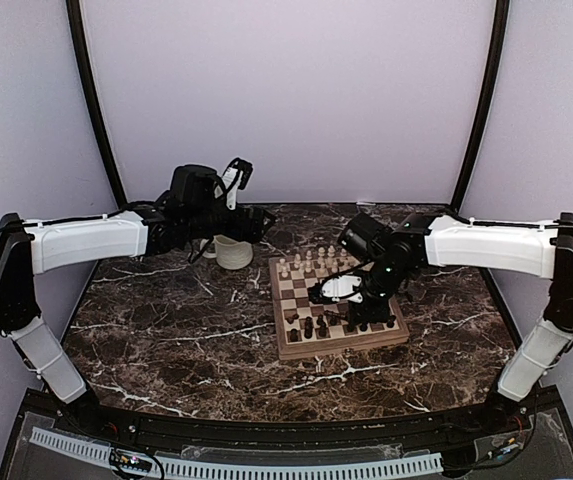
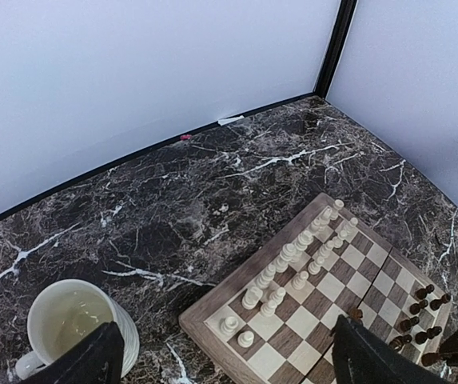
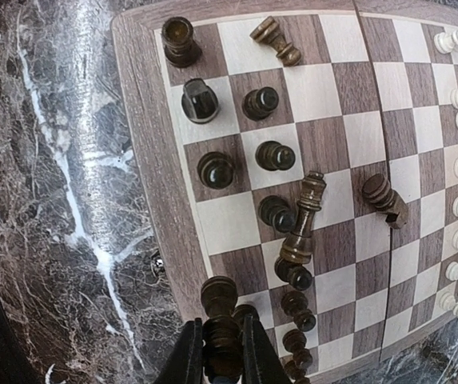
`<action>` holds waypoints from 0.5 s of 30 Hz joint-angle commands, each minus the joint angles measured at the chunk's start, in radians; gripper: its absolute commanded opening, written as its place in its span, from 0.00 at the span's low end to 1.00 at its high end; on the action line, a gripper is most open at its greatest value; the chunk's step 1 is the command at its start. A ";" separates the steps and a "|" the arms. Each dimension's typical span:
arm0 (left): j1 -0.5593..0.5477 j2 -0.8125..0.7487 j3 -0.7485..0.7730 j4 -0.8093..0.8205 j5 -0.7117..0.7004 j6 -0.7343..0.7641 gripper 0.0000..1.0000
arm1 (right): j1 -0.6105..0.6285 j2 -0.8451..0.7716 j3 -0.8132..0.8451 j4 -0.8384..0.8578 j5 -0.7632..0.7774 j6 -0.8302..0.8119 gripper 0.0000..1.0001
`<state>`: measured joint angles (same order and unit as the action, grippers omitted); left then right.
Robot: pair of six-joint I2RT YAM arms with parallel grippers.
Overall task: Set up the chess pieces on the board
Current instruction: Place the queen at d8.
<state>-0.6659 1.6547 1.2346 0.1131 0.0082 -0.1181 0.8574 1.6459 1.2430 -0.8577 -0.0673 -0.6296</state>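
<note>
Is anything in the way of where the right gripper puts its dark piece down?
Likely yes. The right gripper holds a dark piece over the board edge. Right beside it, other dark chessmen crowd the squares, and a tall one lies toppled across them.

Behind your left pincer (image 2: 225, 336) and right pincer (image 3: 221, 332) sit black wrist blocks. Further back, the left arm (image 1: 86, 243) and right arm (image 1: 486, 245) each wear a long white shell, with black elbow housings, thin black cables looping there, and pale lower links. The fingers (image 2: 93, 360) are matte black.
</note>
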 commanded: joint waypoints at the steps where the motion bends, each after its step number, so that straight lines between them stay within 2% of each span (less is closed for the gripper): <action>1: -0.004 -0.030 -0.008 -0.001 0.035 -0.013 0.93 | 0.009 0.027 -0.010 0.029 0.035 0.005 0.03; 15: -0.003 -0.027 -0.006 -0.006 0.045 -0.008 0.92 | 0.012 0.067 -0.019 0.056 0.064 0.001 0.05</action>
<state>-0.6659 1.6547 1.2346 0.1127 0.0418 -0.1211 0.8600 1.6951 1.2358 -0.8299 -0.0181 -0.6296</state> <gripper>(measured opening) 0.920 0.136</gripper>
